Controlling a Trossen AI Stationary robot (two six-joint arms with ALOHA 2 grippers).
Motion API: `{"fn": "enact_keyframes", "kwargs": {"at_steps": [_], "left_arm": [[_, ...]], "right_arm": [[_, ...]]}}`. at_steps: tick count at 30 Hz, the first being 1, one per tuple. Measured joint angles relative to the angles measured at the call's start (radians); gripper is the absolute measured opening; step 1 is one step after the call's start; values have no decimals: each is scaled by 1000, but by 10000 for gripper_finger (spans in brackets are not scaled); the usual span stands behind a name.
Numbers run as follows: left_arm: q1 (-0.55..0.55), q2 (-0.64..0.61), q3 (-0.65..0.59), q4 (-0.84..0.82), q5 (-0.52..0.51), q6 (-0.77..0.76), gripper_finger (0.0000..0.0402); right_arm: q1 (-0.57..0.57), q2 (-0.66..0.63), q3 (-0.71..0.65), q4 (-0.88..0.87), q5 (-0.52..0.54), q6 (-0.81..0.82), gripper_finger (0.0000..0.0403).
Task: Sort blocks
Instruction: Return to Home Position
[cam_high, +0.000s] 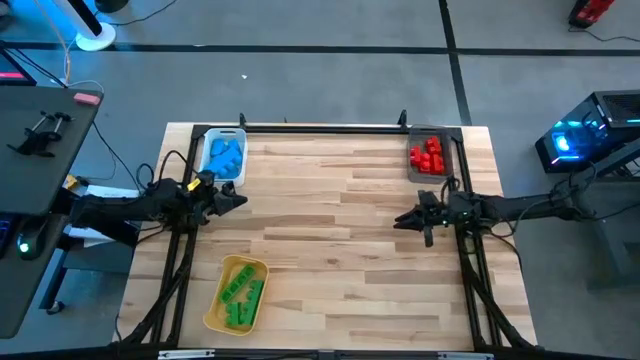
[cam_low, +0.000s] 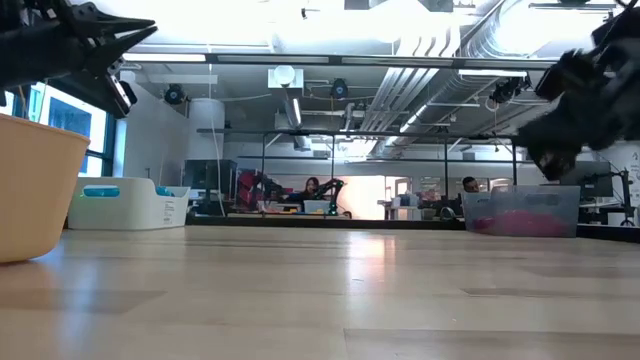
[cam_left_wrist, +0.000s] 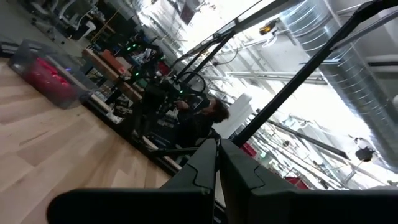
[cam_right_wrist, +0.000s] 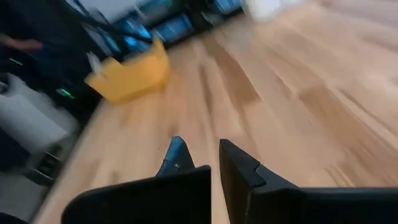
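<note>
All the blocks lie in trays. The blue blocks (cam_high: 226, 155) fill the white tray (cam_high: 207, 137) at the far left. The red blocks (cam_high: 427, 155) sit in the grey tray (cam_high: 446, 150) at the far right. The green blocks (cam_high: 241, 292) rest in the yellow tray (cam_high: 222, 270) near the left front. My left gripper (cam_high: 243, 198) hovers shut just in front of the white tray, fingertips together in its wrist view (cam_left_wrist: 217, 146). My right gripper (cam_high: 398, 222) hangs above bare table in front of the grey tray, fingers a little apart (cam_right_wrist: 200, 149). Neither holds anything.
Bare wooden tabletop (cam_high: 330, 240) stretches between the two grippers and toward the near edge. A black frame rail (cam_high: 320, 127) runs along the far edge. In the low view the yellow tray (cam_low: 30, 190) stands close on the left. People sit in the room behind (cam_low: 312, 190).
</note>
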Motion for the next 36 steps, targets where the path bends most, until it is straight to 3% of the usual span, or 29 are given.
{"fn": "enact_keyframes", "kwargs": {"at_steps": [3, 7, 13, 36], "left_arm": [[6, -88, 0, -116, 0, 0, 7], [14, -99, -1, -240, -2, 0, 7], [11, -99, -1, -333, -31, 0, 7], [5, -94, -1, -334, -39, 0, 7]], "right_arm": [[8, -119, 0, 0, -1, 0, 0], [1, -290, 0, 7, -1, 0, 0], [-5, -288, 0, 122, 1, 0, 0], [-7, -263, -8, 30, 4, 0, 0]]}}
